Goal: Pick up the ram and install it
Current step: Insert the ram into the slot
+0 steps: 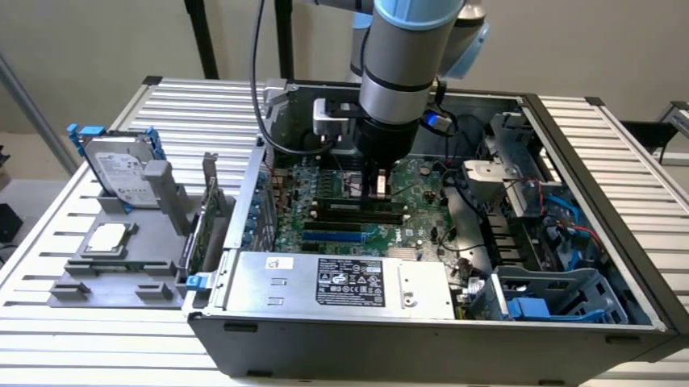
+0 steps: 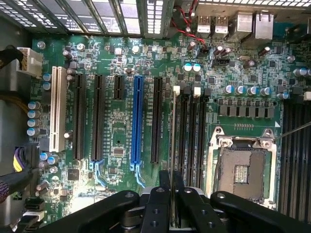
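Note:
My gripper point(image 1: 377, 173) hangs inside the open computer case point(image 1: 356, 339), low over the green motherboard point(image 2: 116, 131). It is shut on the ram point(image 2: 172, 141), a thin green stick that the wrist view shows edge-on, running out from between the black fingers point(image 2: 158, 204). The ram point(image 1: 378, 187) stands upright, lined up lengthwise with the row of black memory slots point(image 2: 192, 131) and right at the slot nearest the blue slot point(image 2: 137, 121). I cannot tell whether its lower edge touches that slot. In the exterior view the memory slots point(image 1: 350, 211) lie just below the fingers.
An open CPU socket point(image 2: 241, 170) lies beside the memory slots. The power supply point(image 1: 334, 282) sits at the case's near side, with cables and a drive cage point(image 1: 549, 290) at the exterior view's right. Outside, a grey holder point(image 1: 119, 258) carries a hard drive in a blue frame point(image 1: 119, 169) and an expansion card point(image 1: 210, 210).

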